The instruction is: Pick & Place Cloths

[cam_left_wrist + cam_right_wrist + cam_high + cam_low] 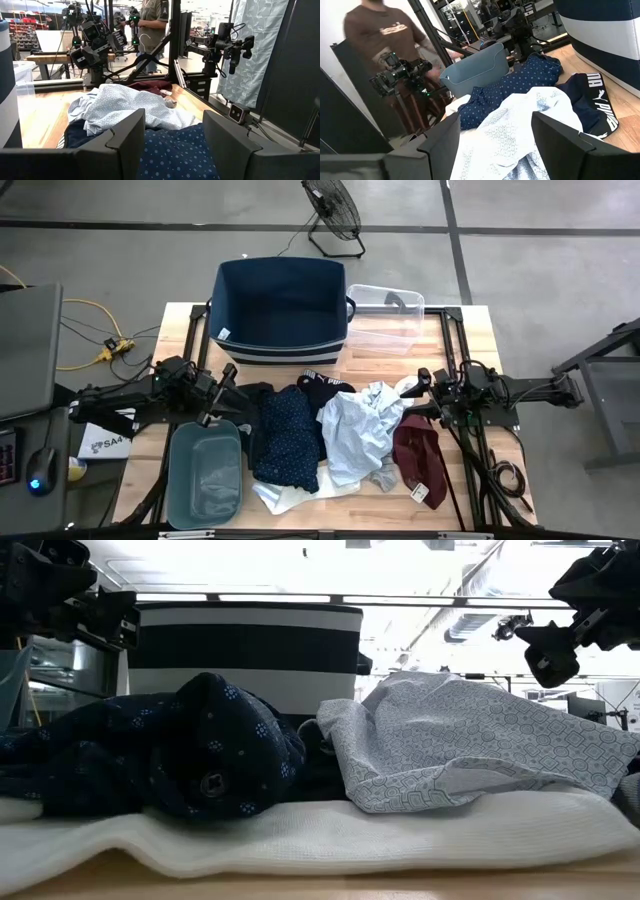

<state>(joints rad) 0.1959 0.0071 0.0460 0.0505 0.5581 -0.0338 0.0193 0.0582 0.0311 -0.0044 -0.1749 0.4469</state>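
The cloths lie heaped in the middle of the table. A navy dotted piece [287, 435] sits left of the light blue shirt [355, 428], with a black piece [322, 387] behind them. The maroon piece [418, 460] lies to the right, a grey sock [385, 476] and a white piece [285, 496] near the front edge. My left gripper [225, 396] hangs open over the pile's left edge, the navy dotted piece [175, 155] ahead of its fingers. My right gripper [424, 386] hangs open over the pile's right edge, the shirt [505, 135] below it. In the low view both, the left gripper [110, 620] and the right gripper [550, 658], stand clear above the cloth.
The navy fabric bin [280, 310] with a white-striped base stands at the far side, and a clear plastic box [385, 315] is to its right. The teal tub [205, 475] sits at the near left. A person [385, 35] stands beyond the table, and a fan [333, 215] is on the floor.
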